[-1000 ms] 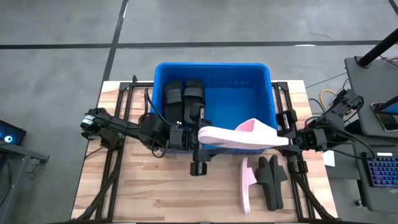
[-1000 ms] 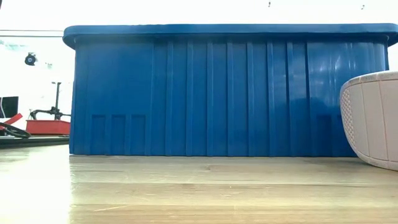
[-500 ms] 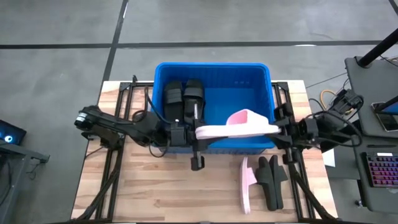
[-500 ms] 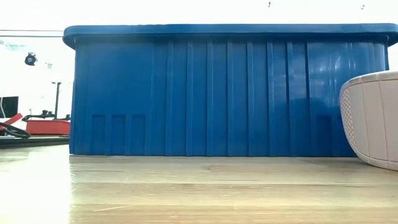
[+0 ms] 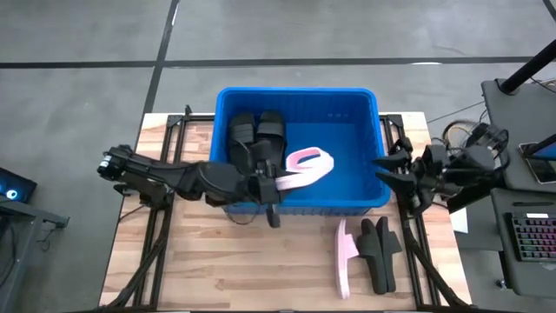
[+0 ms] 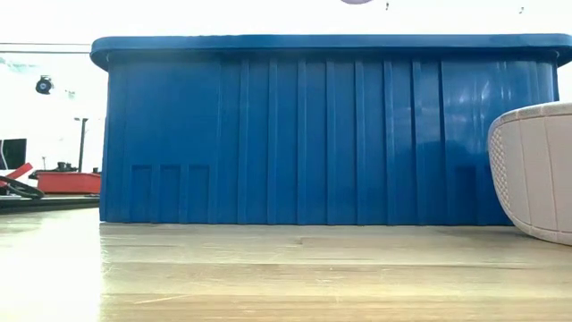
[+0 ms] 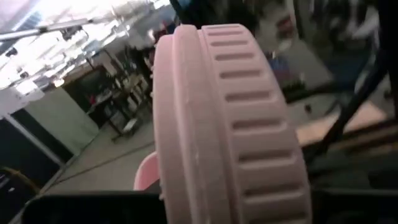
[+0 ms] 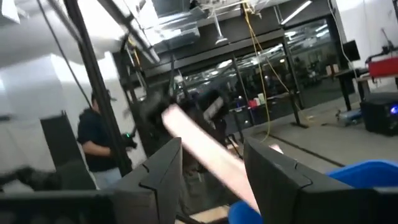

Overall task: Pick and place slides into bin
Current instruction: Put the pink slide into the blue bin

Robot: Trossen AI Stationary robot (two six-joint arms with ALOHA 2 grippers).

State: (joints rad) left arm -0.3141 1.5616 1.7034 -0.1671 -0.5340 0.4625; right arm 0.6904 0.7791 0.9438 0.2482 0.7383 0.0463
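The blue bin (image 5: 360, 196) stands at the table's far middle, with two black slides (image 5: 256, 139) lying at its left end. My left gripper (image 5: 268, 187) reaches over the bin's near wall and is shut on a pale pink slide (image 5: 304, 167) held over the bin; its ribbed sole fills the left wrist view (image 7: 236, 118). My right gripper (image 5: 388, 172) is open and empty at the bin's right wall; the slide shows far off between its fingers (image 8: 202, 152). A second pink slide (image 5: 342, 258) stands on its side edge on the table, beside two black slides (image 5: 380, 252). My left gripper holds the pink slide by its end nearest the bin's near wall (image 5: 280, 183), coming from the table's left. The gripper's body hides the fingers' place on it. The slide is lifted clear over the bin, its strap (image 5: 311, 159) turned up and its sole toward the wrist camera.
The bin's front wall (image 6: 331, 134) fills the low view, with the table slide's pale sole (image 6: 536, 170) at the right. A desk with a keyboard (image 5: 530, 239) stands right of the table. A person (image 8: 99, 146) stands in the room beyond.
My right gripper has opened, let go of the pink slide's right end and moved toward the table's far edge. My left gripper has carried the slide toward the far edge, from above the near wall to over the bin's inside, where it has turned and shows shorter.
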